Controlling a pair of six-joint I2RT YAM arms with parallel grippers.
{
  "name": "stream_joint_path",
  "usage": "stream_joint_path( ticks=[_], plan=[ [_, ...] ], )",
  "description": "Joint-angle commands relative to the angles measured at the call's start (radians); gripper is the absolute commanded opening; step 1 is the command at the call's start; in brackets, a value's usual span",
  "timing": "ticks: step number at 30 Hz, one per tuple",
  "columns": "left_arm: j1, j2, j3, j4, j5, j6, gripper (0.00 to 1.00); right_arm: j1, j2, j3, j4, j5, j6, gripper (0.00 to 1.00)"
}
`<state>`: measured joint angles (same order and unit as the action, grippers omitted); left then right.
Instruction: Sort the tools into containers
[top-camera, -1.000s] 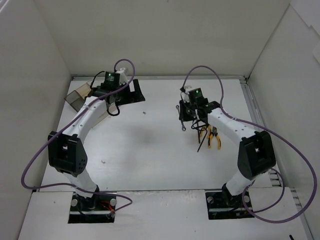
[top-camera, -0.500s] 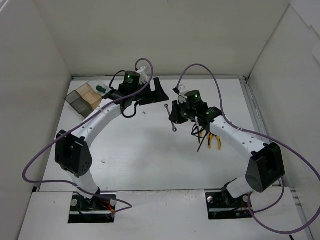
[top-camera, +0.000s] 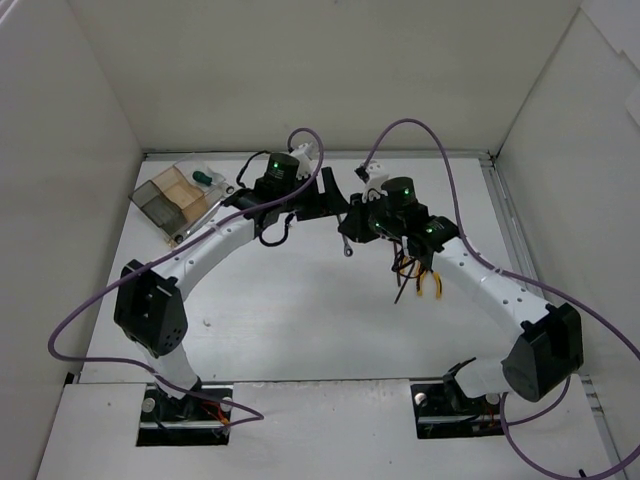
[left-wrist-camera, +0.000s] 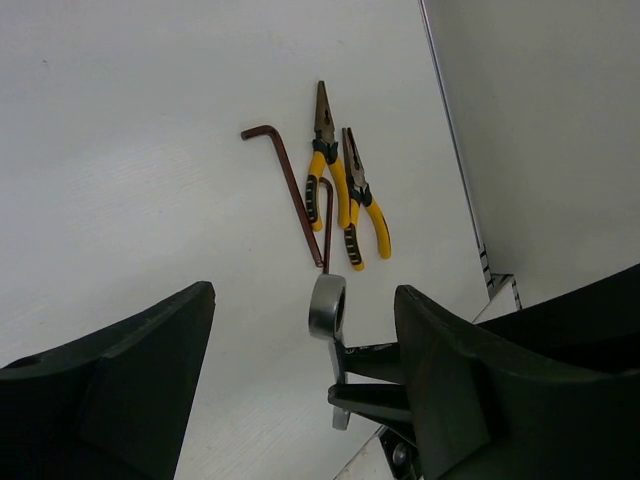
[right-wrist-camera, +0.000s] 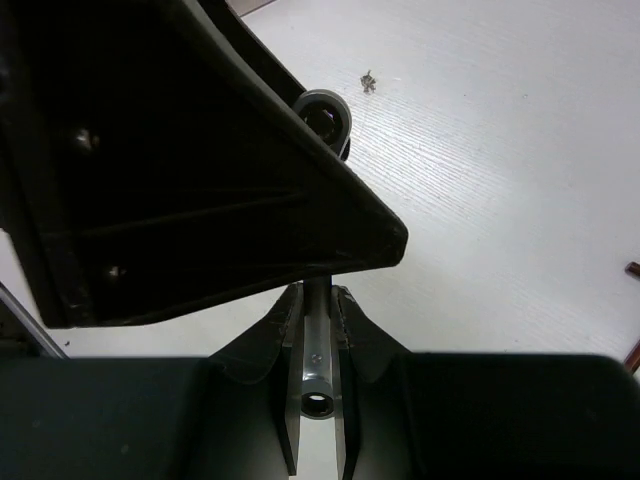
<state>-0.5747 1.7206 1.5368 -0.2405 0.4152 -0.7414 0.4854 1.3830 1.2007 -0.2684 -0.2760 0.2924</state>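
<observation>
Silver wrench (left-wrist-camera: 328, 305) aloft; yellow pliers (left-wrist-camera: 345, 200) beside hex keys (left-wrist-camera: 292, 195)

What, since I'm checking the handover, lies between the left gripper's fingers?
The ring end of the silver wrench, clamped by the right gripper, apart from both fingers; the left wrist view shows it.

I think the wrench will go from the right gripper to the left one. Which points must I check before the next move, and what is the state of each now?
1. Right gripper shut on the silver metal wrench: ok.
2. Wrench's ring end between the fingers of the left gripper: ok.
3. Left jaws open, with a gap on each side of the wrench: ok.
4. Yellow-handled pliers and dark bent hex keys lie on the table, apart from both grippers: ok.
5. Free room in the clear plastic containers: cannot tell; only a green-handled screwdriver and another silver wrench show there.
</observation>
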Motion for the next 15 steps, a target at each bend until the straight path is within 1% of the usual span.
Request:
stream_joint_path(
  ticks=[1,2,3,4,5,7,8,9,11,12,14,15],
  plan=[
    [-0.017,-0.035,0.013,0.079,-0.01,-0.019,0.67,0.007,-0.062,0.008,0.092,-0.022,0.016,0.0],
    [-0.017,-0.035,0.008,0.082,-0.01,-0.022,0.63,0.01,-0.062,0.007,0.09,-0.023,0.016,0.0],
    [-0.017,-0.033,0.002,0.089,-0.009,-0.026,0.5,0.012,-0.07,0.005,0.09,-0.026,0.016,0.0],
    [-0.017,-0.036,-0.012,0.101,-0.003,-0.029,0.42,0.01,-0.071,0.002,0.092,-0.025,0.014,0.0],
    [-0.017,-0.041,-0.02,0.122,-0.003,-0.036,0.29,0.012,-0.075,-0.003,0.09,-0.026,0.013,0.0],
    [-0.017,-0.047,-0.03,0.135,0.0,-0.038,0.16,0.012,-0.075,-0.006,0.09,-0.026,0.01,0.0],
    [-0.017,-0.049,-0.03,0.139,0.0,-0.03,0.03,0.01,-0.075,-0.009,0.09,-0.025,0.007,0.0],
    [-0.017,-0.05,-0.029,0.142,-0.001,-0.027,0.0,0.013,-0.076,-0.009,0.092,-0.023,0.007,0.04],
    [-0.017,-0.056,-0.032,0.15,-0.001,-0.007,0.0,0.012,-0.075,-0.007,0.089,-0.011,0.013,0.1],
    [-0.017,-0.058,-0.027,0.15,-0.006,0.0,0.0,0.013,-0.078,-0.009,0.089,-0.002,0.017,0.21],
    [-0.008,-0.075,-0.023,0.142,-0.009,0.031,0.0,0.01,-0.094,-0.015,0.089,0.018,0.024,0.38],
    [0.002,-0.081,-0.015,0.136,-0.015,0.083,0.0,0.012,-0.102,-0.023,0.086,0.024,0.022,0.43]
  ],
)
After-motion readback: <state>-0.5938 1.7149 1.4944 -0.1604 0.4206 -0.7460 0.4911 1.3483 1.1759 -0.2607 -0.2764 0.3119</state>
